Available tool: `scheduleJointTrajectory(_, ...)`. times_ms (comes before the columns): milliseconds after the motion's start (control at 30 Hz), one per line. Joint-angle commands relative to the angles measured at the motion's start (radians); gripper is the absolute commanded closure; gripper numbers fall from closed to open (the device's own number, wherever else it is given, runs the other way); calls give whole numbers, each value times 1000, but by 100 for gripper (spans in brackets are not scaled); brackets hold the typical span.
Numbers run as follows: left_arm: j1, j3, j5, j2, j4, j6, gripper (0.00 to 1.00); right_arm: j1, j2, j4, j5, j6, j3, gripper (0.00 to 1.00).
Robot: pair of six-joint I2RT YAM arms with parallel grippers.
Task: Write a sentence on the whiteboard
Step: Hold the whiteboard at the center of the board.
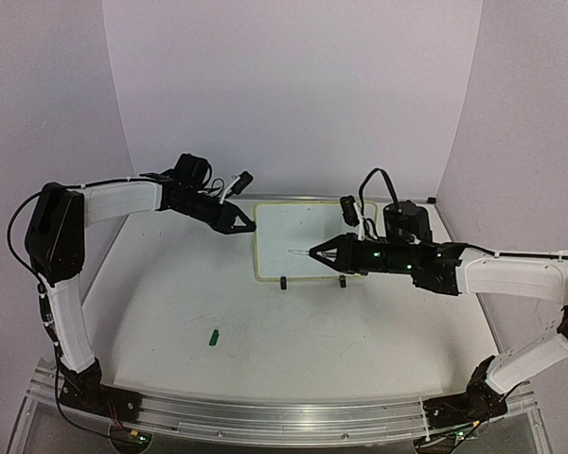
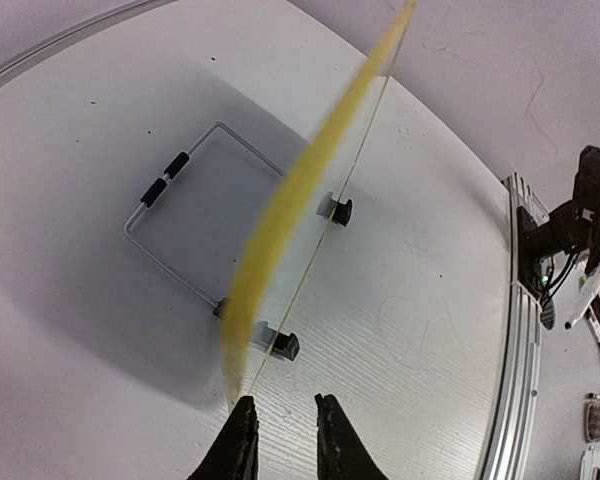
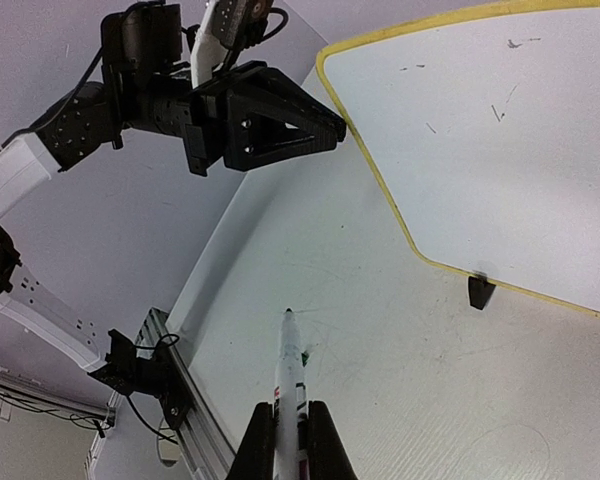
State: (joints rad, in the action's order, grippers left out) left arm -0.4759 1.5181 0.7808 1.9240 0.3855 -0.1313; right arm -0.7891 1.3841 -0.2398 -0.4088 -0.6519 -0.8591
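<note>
- At 12 o'clock from the middle of the table [image 1: 265,322], the whiteboard [image 1: 284,232] stands tilted on its small black feet [image 1: 283,282], yellow rim all round.
- Left gripper [image 1: 249,227] sits at the board's 10 o'clock corner. In the left wrist view its fingers [image 2: 242,430] stand slightly apart with bare table between them, grasping nothing. The board's rim [image 2: 285,210], seen edge-on, ends just at one fingertip.
- Right gripper [image 1: 312,253] reaches in from 3 o'clock, clenched on a white marker [image 1: 298,252] whose tip points to 9 o'clock over the board's lower half. I cannot tell whether the tip touches the surface.
- Right wrist view: the marker [image 3: 292,365] is pinched between the right gripper [image 3: 290,407] fingers, the whiteboard [image 3: 500,170] is at 2 o'clock with a few faint marks, and the left gripper [image 3: 340,128] is beside its corner.
- A green cap [image 1: 213,335] lies on the table at 7 o'clock from the board, well apart.
- A wire stand [image 2: 178,162] shows behind the board.
</note>
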Motion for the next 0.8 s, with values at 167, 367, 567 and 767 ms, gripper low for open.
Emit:
scheduleJointTrajectory(167,2,63,9,39,3,-31,53,-6,88,-113,67,32,-103,100)
scheduleJointTrajectory(367,3,95,-42,62,3,-56,36,-5,99,-144,115,33,-109,100)
scheduleJointTrajectory(567,3,127,-2,85,-24,-62,31,-4,73,-143,118,45,-88,100)
scheduleJointTrajectory(767,14,199,79,150,-29,-48,36,-4,66,-145,90,40,-83,100)
